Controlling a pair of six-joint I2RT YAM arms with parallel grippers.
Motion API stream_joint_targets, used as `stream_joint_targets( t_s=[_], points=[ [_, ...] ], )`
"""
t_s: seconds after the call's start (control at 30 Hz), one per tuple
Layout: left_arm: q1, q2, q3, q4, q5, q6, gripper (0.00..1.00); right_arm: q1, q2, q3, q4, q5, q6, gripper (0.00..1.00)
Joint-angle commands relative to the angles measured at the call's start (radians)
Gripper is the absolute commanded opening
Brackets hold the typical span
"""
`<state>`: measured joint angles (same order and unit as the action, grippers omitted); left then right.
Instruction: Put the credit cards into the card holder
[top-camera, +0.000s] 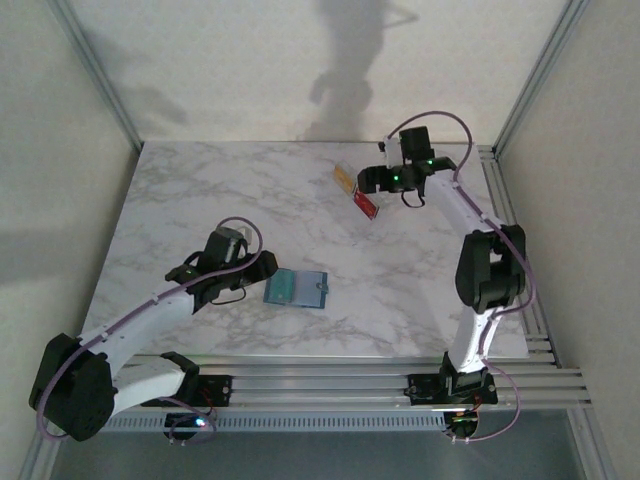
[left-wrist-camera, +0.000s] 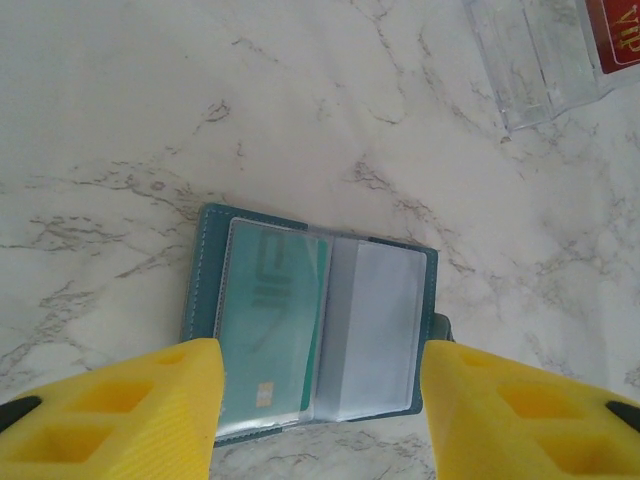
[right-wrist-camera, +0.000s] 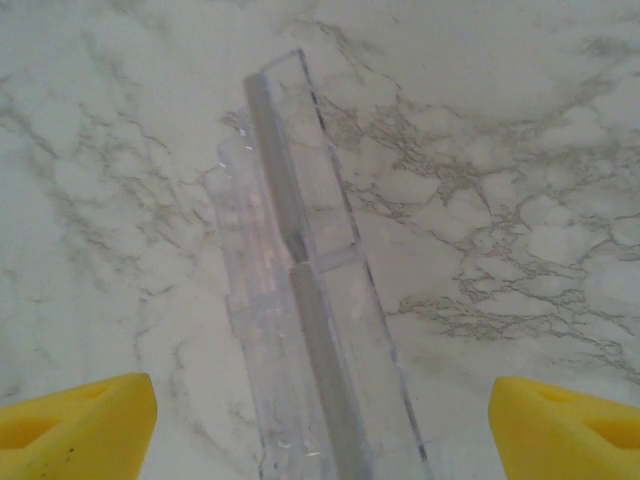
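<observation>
Right gripper (right-wrist-camera: 322, 425) wide open, holding nothing. Card holder (right-wrist-camera: 300, 290) lies between its fingers (right-wrist-camera: 80, 425), running bottom centre to upper middle. Left gripper (left-wrist-camera: 320, 400) part open, empty, over teal wallet (left-wrist-camera: 300, 310) mid-frame.

The left pincer (left-wrist-camera: 320, 400) hangs half spread, the right pincer (right-wrist-camera: 320, 420) gapes wide.
</observation>
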<state>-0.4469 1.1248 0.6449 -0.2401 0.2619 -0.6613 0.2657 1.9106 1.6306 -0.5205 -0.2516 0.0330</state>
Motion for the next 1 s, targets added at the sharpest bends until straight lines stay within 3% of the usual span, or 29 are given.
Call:
stream_joint_targets(
  t_s=[0.0,0.17,0.33,0.47,0.77,0.97],
  points=[
    [0.005,-0.02,-0.021,0.004,-0.001,-0.024,0.54,-0.008,0.062,0.01,-0.068,-0.031,0.003,0.88],
    [0.005,-0.017,-0.023,0.01,0.009,-0.022,0.54,-0.007,0.079,-0.027,-0.071,-0.139,0.022,0.87],
    [0.004,-0.007,-0.026,0.019,-0.001,-0.014,0.55,-0.004,0.043,-0.084,-0.057,-0.336,0.042,0.83],
    [0.004,0.02,-0.025,0.031,0.013,-0.016,0.54,-0.005,-0.001,-0.12,-0.06,-0.364,0.058,0.83],
    [-0.004,0.035,-0.049,0.072,0.021,-0.031,0.54,0.058,0.033,0.007,-0.217,-0.004,0.01,0.86],
    [-0.019,0.034,-0.047,0.081,0.042,-0.034,0.58,0.149,0.129,0.148,-0.301,0.272,-0.042,0.99]
  ],
)
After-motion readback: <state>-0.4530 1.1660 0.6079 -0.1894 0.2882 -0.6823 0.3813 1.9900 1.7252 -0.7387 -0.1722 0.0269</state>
